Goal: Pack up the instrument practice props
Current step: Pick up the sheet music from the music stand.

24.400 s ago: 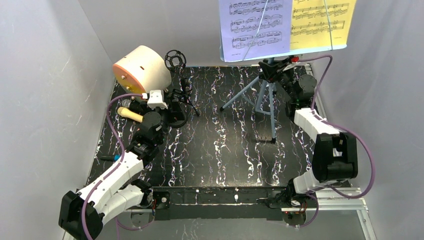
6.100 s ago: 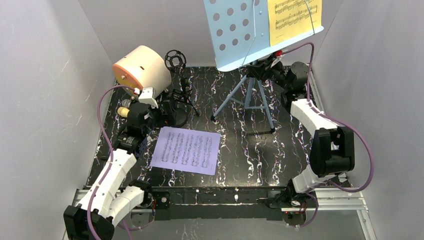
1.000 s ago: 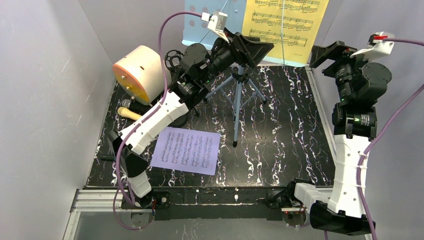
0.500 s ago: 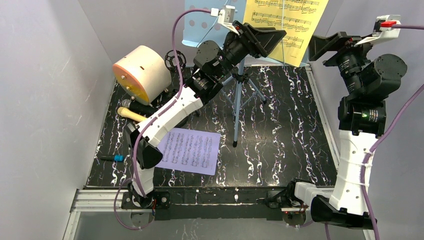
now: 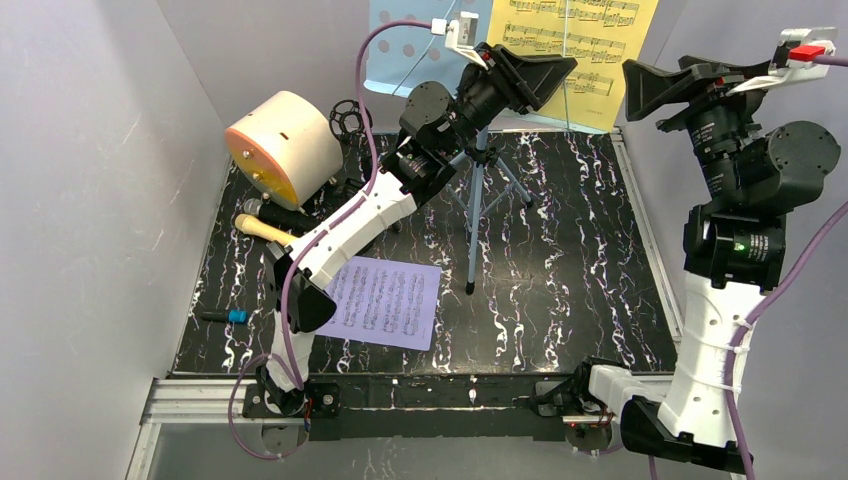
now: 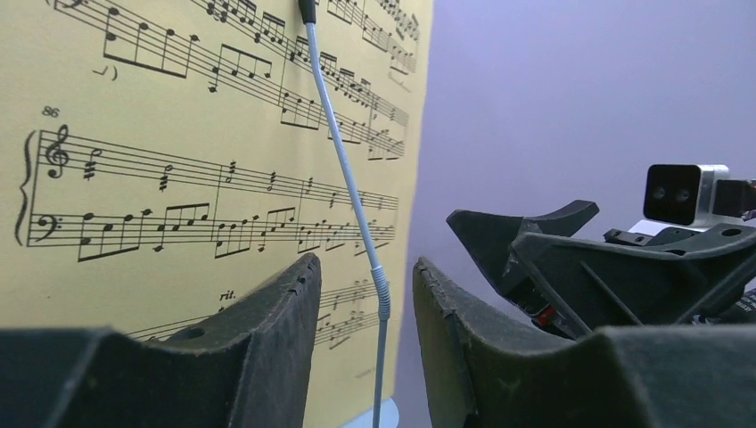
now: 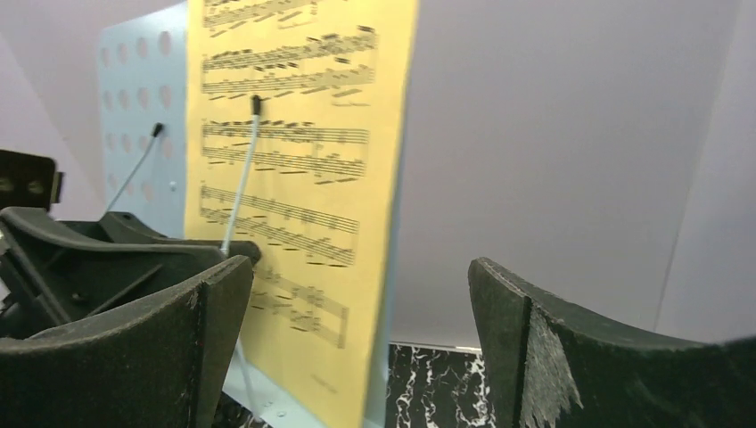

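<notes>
The blue perforated music rack [image 5: 420, 35] stands on its tripod [image 5: 473, 200] at the back, with the yellow score sheet [image 5: 570, 45] leaning on it. My left gripper [image 5: 558, 76] is raised in front of that sheet [image 6: 178, 178]. Its jaws [image 6: 365, 276] stand narrowly apart, either side of the rack's thin wire page holder [image 6: 352, 196], and do not touch it. My right gripper [image 5: 645, 95] is wide open, and the sheet's right edge [image 7: 383, 267] lies beyond its fingertips [image 7: 357, 285]. The lavender score sheet [image 5: 375, 300] lies flat on the table. A cream microphone [image 5: 262, 229] and a dark one [image 5: 272, 212] lie at the left.
A big cream cylinder with an orange face [image 5: 280, 145] rests at the back left, with a black round mount [image 5: 349, 116] beside it. A small blue-tipped piece [image 5: 228, 316] lies near the table's left edge. Grey walls close in the black marbled table [image 5: 560, 280].
My left gripper has shifted right and up along the yellow sheet, and its jaws have narrowed around the wire holder. The right arm has risen slightly, now wide open.
</notes>
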You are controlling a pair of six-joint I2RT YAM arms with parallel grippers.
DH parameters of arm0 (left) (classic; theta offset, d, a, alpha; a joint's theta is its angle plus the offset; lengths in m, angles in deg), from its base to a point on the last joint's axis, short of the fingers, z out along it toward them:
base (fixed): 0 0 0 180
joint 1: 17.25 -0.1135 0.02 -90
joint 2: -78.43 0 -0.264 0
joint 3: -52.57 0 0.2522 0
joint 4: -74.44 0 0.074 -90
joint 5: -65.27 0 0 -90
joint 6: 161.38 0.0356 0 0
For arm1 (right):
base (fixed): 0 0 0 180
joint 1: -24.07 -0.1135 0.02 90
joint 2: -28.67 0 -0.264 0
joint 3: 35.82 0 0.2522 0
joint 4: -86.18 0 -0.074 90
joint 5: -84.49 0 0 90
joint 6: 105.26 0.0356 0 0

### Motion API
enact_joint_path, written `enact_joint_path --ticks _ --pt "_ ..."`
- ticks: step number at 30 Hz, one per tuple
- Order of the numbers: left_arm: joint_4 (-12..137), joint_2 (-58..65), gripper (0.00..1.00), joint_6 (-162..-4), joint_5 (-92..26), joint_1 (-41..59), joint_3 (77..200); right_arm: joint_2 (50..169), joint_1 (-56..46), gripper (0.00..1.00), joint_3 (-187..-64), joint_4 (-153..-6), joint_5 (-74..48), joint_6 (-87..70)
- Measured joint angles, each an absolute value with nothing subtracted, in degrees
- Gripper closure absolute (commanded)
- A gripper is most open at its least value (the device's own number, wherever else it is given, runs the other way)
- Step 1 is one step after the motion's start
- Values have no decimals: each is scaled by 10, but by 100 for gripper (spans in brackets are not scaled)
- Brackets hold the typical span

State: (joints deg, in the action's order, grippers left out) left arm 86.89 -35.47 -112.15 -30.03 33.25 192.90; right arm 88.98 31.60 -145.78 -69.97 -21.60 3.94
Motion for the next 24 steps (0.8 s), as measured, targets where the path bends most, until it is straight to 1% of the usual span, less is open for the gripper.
enact_joint_path --ticks 2,7,11,15,18,24 --pt "869 -355 63 -1121 -298 333 1930 899 316 1 -1471 -705 -241 43" --pt "874 -355 64 -1119 -293 336 1936 924 316 1 -1482 -723 -298 64" --pt "874 -355 64 -1119 -289 338 1936 953 316 1 -1482 -725 -312 71" --pt "874 -359 67 -1119 -287 339 1944 975 316 1 -1482 -725 -319 74" --pt "877 -366 72 -1120 -285 339 1953 984 316 1 -1482 -728 -334 77" --pt "877 -370 87 -1119 -283 339 1954 1001 316 1 -1486 -748 -371 94"
